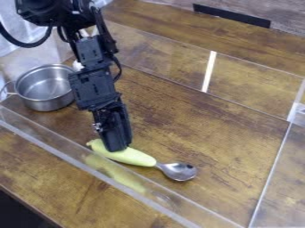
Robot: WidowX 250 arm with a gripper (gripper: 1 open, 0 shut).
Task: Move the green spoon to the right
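The place looks like a robot test area, most likely a lab. A black jointed robot arm (pixel 95 76) with a dark cable looped at its top reaches down over a brown wood-grain surface (pixel 197 116). Clear, see-through panels (pixel 119 174) edge that surface, and short strips of white tape (pixel 210 71) mark it. A round, shiny steel pot (pixel 45 87) and a spoon with a yellow-green plastic handle and silver metal bowl (pixel 145 160) are kitchen things, yet the arm and the taped, panelled surface point to a lab.
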